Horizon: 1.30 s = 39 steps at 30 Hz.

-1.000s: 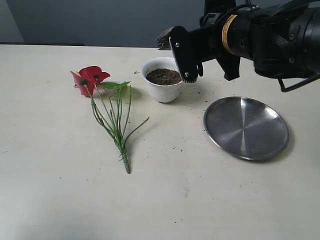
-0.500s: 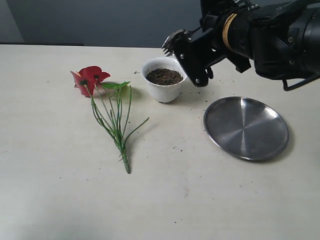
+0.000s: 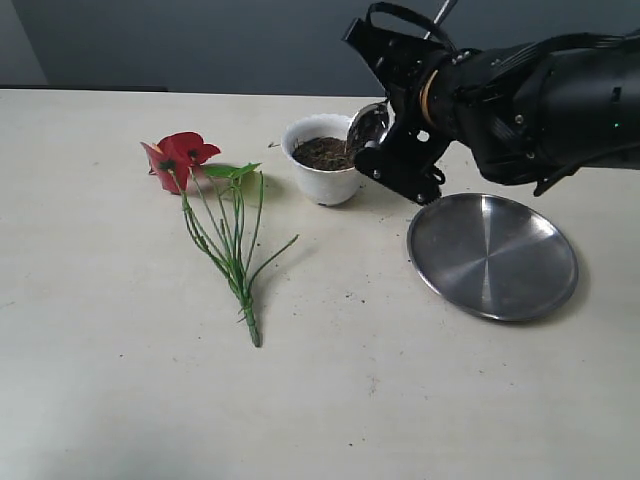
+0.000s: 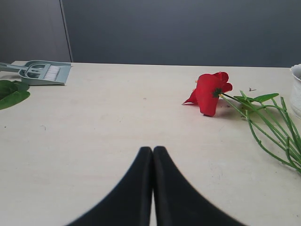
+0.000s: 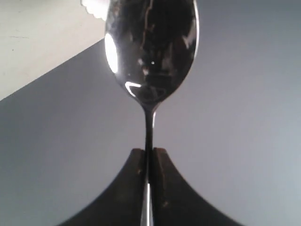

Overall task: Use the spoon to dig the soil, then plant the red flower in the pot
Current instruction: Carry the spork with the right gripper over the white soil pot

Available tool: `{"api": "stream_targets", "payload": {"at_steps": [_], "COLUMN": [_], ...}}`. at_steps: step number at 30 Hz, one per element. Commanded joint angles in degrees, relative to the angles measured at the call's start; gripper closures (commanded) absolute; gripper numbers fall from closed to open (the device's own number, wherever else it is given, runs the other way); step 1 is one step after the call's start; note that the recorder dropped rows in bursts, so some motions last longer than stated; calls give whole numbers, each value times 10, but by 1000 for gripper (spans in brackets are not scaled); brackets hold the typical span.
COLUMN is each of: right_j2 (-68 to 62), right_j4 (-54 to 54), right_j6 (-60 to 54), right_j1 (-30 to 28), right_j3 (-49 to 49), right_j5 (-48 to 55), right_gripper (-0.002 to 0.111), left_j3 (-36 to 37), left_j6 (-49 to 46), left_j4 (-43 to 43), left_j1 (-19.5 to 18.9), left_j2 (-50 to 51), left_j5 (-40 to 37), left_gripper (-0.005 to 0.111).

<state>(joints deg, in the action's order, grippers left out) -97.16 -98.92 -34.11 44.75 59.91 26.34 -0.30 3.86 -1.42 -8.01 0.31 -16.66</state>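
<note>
The white pot point(image 3: 322, 172) stands at the back middle of the table with dark soil point(image 3: 326, 152) inside. My right gripper point(image 3: 392, 140) is shut on the spoon's thin handle, and the shiny spoon point(image 3: 370, 124) has its bowl at the pot's right rim. In the right wrist view the spoon point(image 5: 151, 52) stands out from the gripper point(image 5: 149, 151). The red flower point(image 3: 178, 158) lies flat left of the pot, stems toward the front. My left gripper point(image 4: 153, 149) is shut and empty, low over the table short of the red flower point(image 4: 210, 92).
A round steel plate point(image 3: 492, 255) lies right of the pot, below the right arm. A grey-green dustpan with a brush point(image 4: 42, 73) and a green leaf point(image 4: 11, 92) lie far off in the left wrist view. A few soil crumbs dot the table.
The right arm has turned and dropped. The spoon's bowl has swung from above the pot's far rim down to its right rim. Flower, pot and plate have stayed put.
</note>
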Motion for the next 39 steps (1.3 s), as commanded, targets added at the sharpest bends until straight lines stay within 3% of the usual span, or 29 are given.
{"api": "stream_targets", "payload": {"at_steps": [1, 15, 27, 34, 39], "right_j2": [-20, -83, -84, -84, -84], "right_j4": [-10, -10, -10, -10, -10], "right_j6": [-91, -247, -257, -309, -328], "right_j1": [0, 0, 0, 0, 0], "right_j3": [6, 112, 111, 111, 113], "right_j5": [21, 20, 25, 95, 73], "right_gripper": [109, 109, 109, 109, 109], "left_j3": [3, 3, 3, 3, 3], "left_j6": [0, 0, 0, 0, 0], "left_j4": [-2, -2, -2, -2, -2], "left_j1": [1, 1, 1, 1, 1], "left_j2": [-3, -3, -3, -3, -3], "left_j5": [3, 3, 3, 3, 3], "left_gripper": [106, 106, 106, 106, 106]}}
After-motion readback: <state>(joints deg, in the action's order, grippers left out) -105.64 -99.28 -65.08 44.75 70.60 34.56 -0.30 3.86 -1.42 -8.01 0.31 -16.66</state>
